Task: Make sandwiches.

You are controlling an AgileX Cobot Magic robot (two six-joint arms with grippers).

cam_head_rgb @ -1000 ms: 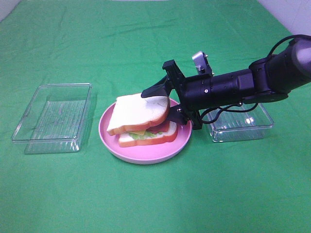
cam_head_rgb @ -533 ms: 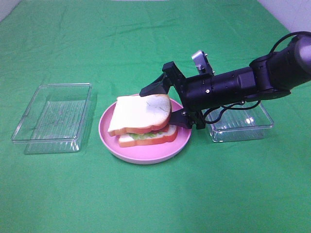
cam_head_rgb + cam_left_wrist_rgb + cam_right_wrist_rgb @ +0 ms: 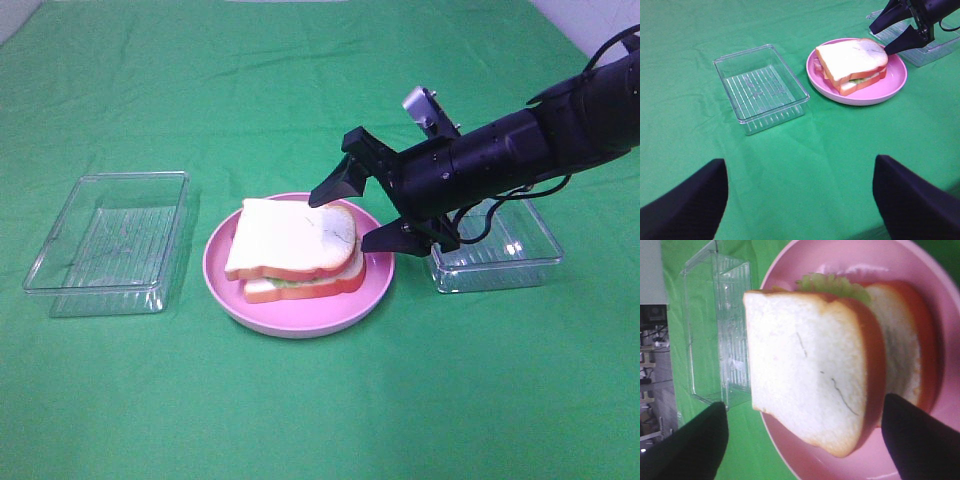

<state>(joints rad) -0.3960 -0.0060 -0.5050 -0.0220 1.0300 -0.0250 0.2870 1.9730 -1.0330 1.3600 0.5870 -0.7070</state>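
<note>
The sandwich (image 3: 295, 252) lies on the pink plate (image 3: 300, 318): a top bread slice with orange-brown crust over lettuce and a bottom slice. It also shows in the left wrist view (image 3: 852, 62) and the right wrist view (image 3: 815, 370), with lettuce (image 3: 832, 285) sticking out. My right gripper (image 3: 362, 212) is open and empty just right of the sandwich, not touching it. My left gripper (image 3: 800, 192) is open and empty, far from the plate, above bare cloth.
A clear plastic box (image 3: 112, 240) stands left of the plate. A second clear box (image 3: 495, 250) stands at the right, under the right arm. Green cloth (image 3: 300, 420) covers the table.
The right gripper has let go of the top bread slice, opened and drawn back to the right. The slice now lies flat on the sandwich.
</note>
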